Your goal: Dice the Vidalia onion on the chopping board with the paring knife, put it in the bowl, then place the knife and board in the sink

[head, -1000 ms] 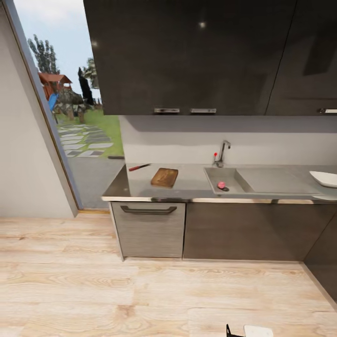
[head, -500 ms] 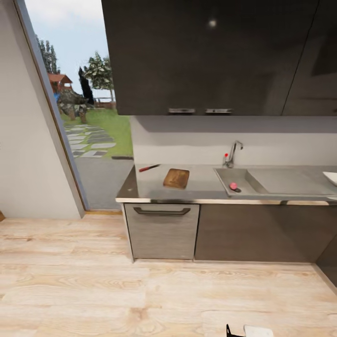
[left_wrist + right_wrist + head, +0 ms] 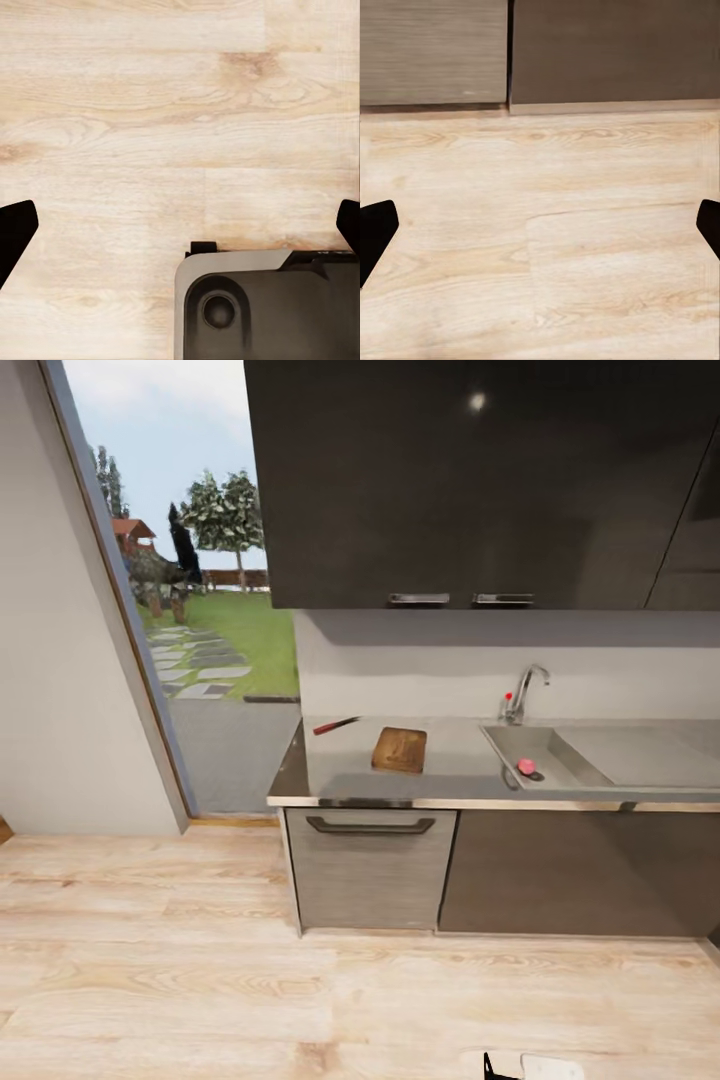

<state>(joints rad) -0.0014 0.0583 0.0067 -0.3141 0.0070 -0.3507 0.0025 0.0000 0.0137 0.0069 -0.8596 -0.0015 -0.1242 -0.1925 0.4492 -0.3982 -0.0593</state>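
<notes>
Kitchen, light wood plank floor point(image 3: 200, 980), tall window point(image 3: 190, 610) on the left looking onto a garden. Glossy grey countertop point(image 3: 450, 775) runs along the back wall over dark grey cabinets point(image 3: 570, 870), with a lighter drawer front point(image 3: 368, 865) under its left end and dark wall cabinets point(image 3: 480, 480) above.

Chopping board point(image 3: 400, 749): dark brown, rounded corners, grain visible, lying flat mid-depth on the left part of the worktop. Paring knife point(image 3: 335, 726): red handle, dark blade, lying flat near the worktop's back left corner, apart from the board. Sink point(image 3: 545, 755): grey steel basin set into the worktop right of the board, drainboard continuing right, chrome tap point(image 3: 524, 695) with red knob at its back edge. Vidalia onion point(image 3: 526, 766): small pinkish-red bulb on the basin floor near the front edge, just beside the dark drain.

Both arms are low and well short of the counter; all task items are far from either end effector.

Left gripper point(image 3: 180, 232): black fingertips point(image 3: 15, 232) at opposite sides of the left wrist view, spread wide, nothing between them, floor planks and the robot's grey base point(image 3: 262, 307) beneath. Right gripper point(image 3: 540, 232): fingertips point(image 3: 375, 229) equally wide apart, empty, pointing at floor with the cabinet bases point(image 3: 607, 52) beyond.
</notes>
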